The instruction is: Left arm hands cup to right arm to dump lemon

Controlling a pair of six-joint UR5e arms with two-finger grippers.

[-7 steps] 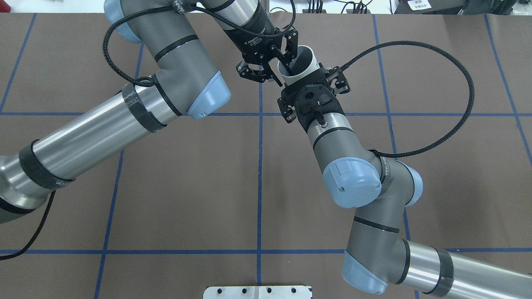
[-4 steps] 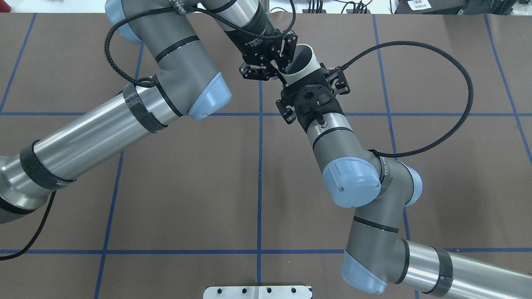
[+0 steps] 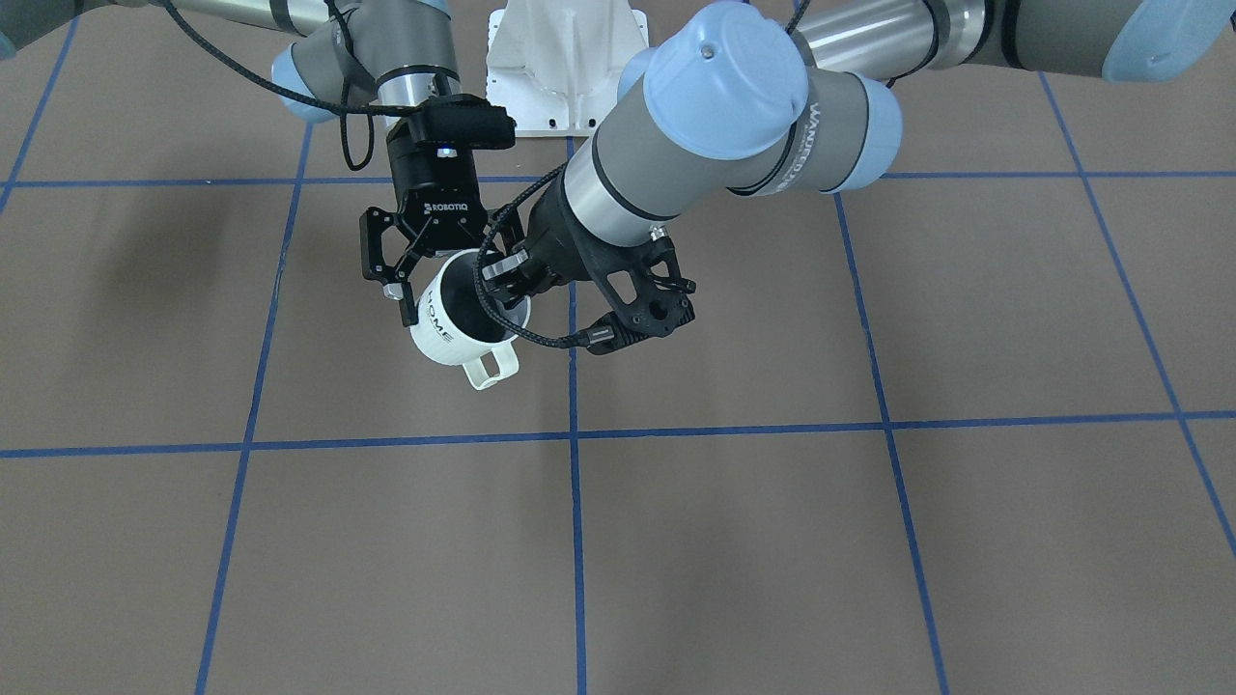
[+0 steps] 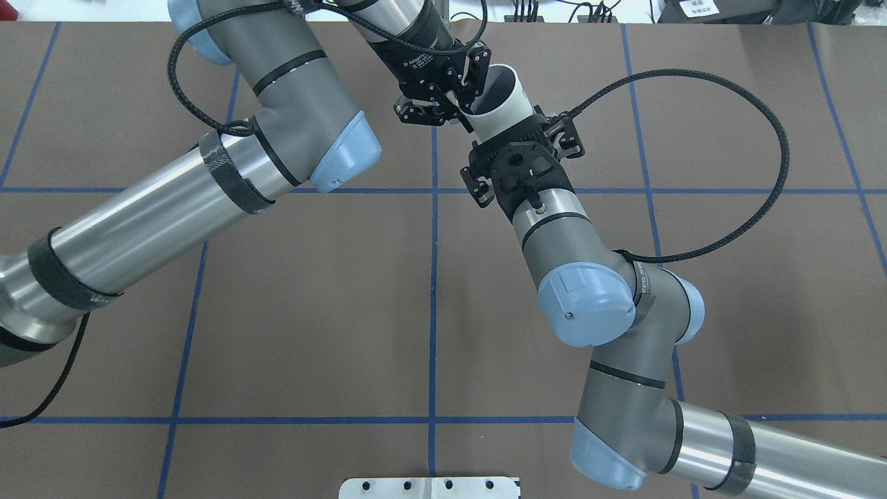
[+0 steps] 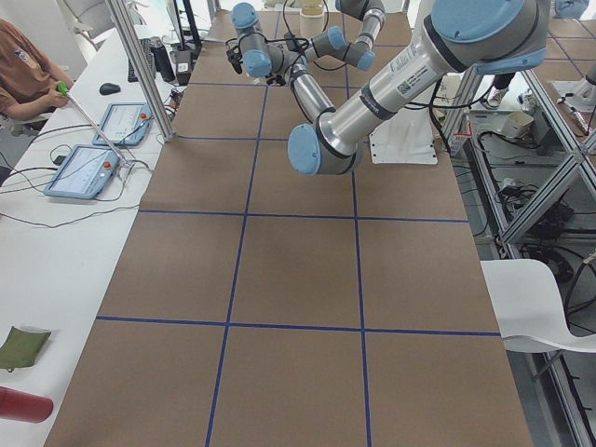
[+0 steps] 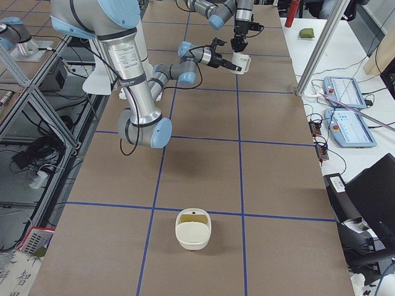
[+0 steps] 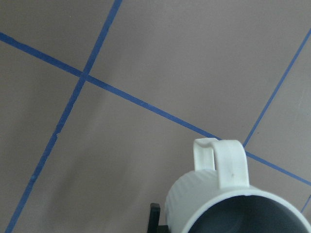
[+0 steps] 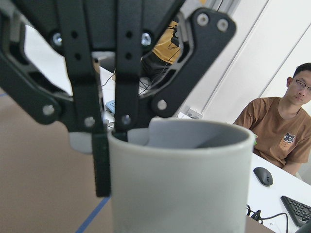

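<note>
Left pincer [image 4: 463, 104], pinching the rim of the cup [image 4: 502, 118], has shifted it slightly; right pincer [image 3: 446, 294] stays spread about its body, above the far table [image 4: 693, 159]. Handover judged incomplete; lemon not seen

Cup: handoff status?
Left gripper pinching cup rim, cup off table. Right gripper straddling cup body, clamp unclear. No lemon visible in cup; nothing seen blocking.

1. "ROBOTIQ", white, on the right gripper [image 3: 444, 285] body, above its fingers [image 3: 396, 299]
2. "HOME", dark, on the cup [image 3: 449, 345] side, just beside that gripper's near finger
3. "WAN…", rest unclear, on the left arm [image 3: 676, 164] band [image 3: 807, 135]
</note>
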